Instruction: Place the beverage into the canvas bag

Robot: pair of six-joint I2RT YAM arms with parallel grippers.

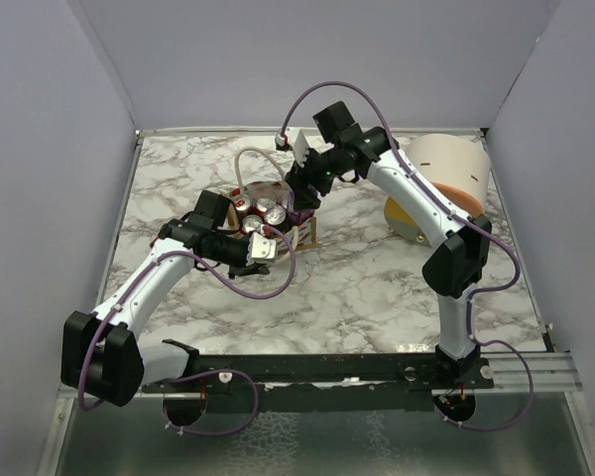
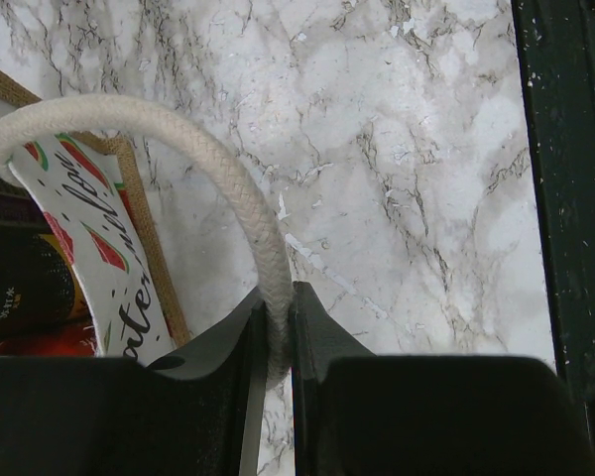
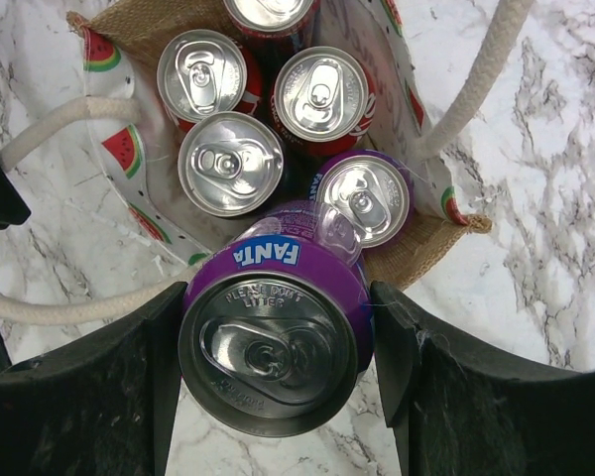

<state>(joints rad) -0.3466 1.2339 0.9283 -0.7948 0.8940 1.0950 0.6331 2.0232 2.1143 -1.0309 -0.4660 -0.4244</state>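
- Right gripper (image 3: 278,332) — jaws spread wide and clamped on the sides of the purple Fanta can (image 3: 273,347), which hangs upright over the right end of the canvas bag (image 3: 119,149).
- Left gripper (image 2: 278,332) is pinched almost closed on a white rope handle (image 2: 228,188), apparently keeping the mouth open.
- Progress: the can is in hand above the bag; lowering and release remain.
- 5 cans (image 3: 230,164) crowd the bag — the free gap looks tight.
- A peach-and-yellow container (image 1: 446,174) stands well apart on the marble table (image 1: 377,288).
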